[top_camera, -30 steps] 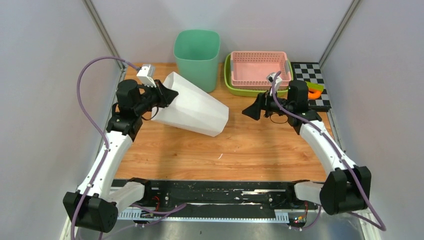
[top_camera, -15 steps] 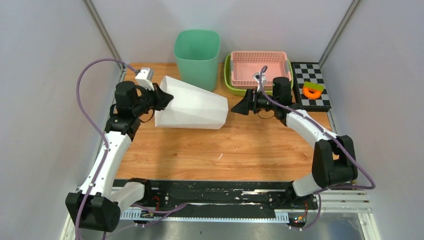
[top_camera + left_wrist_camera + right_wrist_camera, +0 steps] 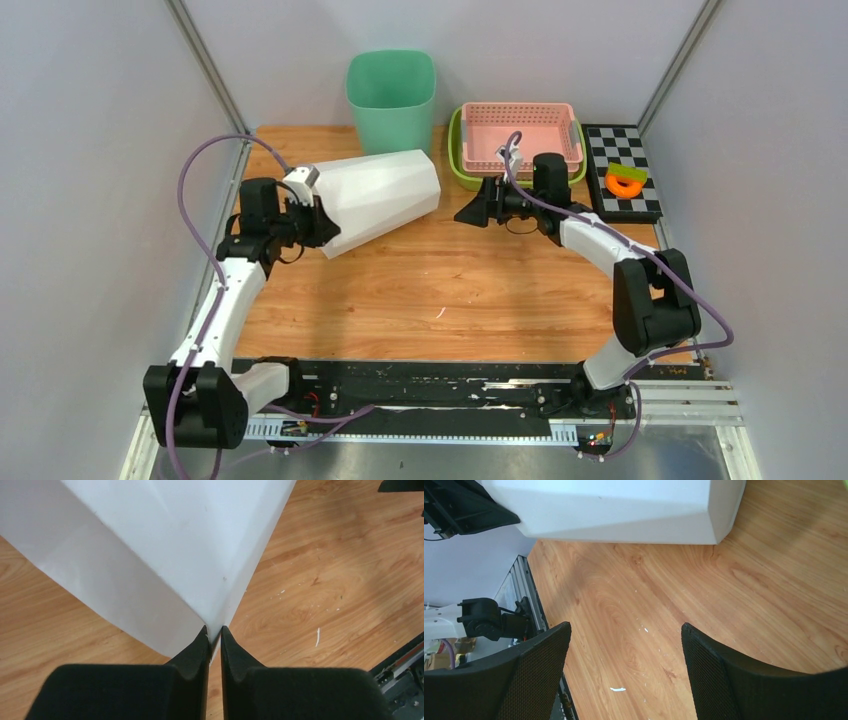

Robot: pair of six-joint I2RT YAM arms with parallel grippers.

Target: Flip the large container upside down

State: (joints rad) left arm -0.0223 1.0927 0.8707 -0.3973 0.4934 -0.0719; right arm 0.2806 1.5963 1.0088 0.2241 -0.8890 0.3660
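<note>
At 9 o'clock on the counter (image 3: 450, 290), your left end effector (image 3: 214, 630) pinches one corner of the rim of the large white container (image 3: 375, 195). The container lies tipped on its side, its closed base aimed toward 2 o'clock. Just past that base, your right end effector (image 3: 624, 630) waits spread wide, touching nothing. The likely risk is that the thin corner pinch slips or twists as the weight swings over, or that the base clips the green bin (image 3: 392, 95) at 12 o'clock.

Matt white plastic large container (image 3: 375, 195), smooth wood-grain table (image 3: 480, 290), matt black claw (image 3: 214, 642)
</note>
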